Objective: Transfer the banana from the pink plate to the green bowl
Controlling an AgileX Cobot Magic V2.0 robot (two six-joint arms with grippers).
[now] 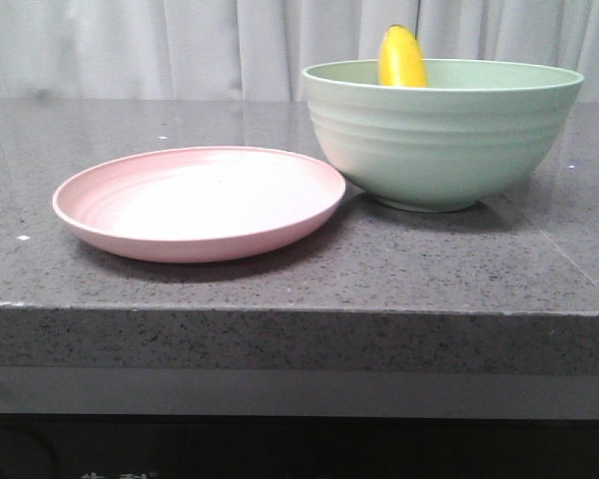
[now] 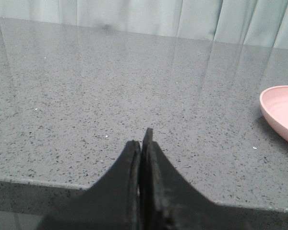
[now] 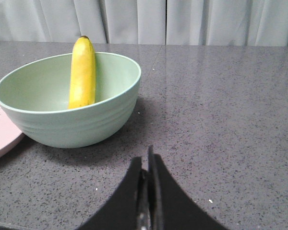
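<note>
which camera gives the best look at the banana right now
The right wrist view: the banana shows most of its length there, leaning against the inside wall of the green bowl, dark tip above the rim. The front view shows only its top end poking over the rim. The left wrist view doesn't show it at all.

Even, soft overhead light; faint shadows under green bowl; glossy countertop sheen; sharp focus.

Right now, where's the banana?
The banana stands inside the green bowl, leaning on its far wall, tip above the rim, right of centre in the front view; the pink plate beside it holds nothing.
</note>
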